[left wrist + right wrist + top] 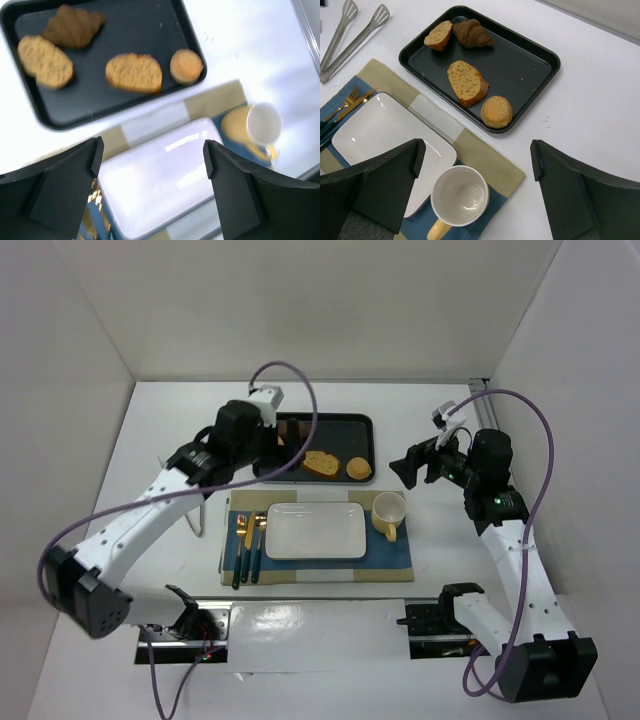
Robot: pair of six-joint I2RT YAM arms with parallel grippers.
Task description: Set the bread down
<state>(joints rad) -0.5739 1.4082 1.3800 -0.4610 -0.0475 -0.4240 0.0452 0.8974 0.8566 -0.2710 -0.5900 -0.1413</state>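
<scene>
Spreading left gripper (152,150) wide, gripping nothing, low in left wrist view. Holding right gripper (477,150) likewise agape, empty. Showing white plate (315,530) bare, frame centre. Leaving bread (359,469) sitting untouched in black tray (345,440), left end and middle, upper centre. Judging task barely begun: grasping, carrying, placing, presumably onto plate, all remaining.

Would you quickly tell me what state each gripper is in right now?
Left gripper: open, holding nothing.
Right gripper: open, holding nothing.
</scene>
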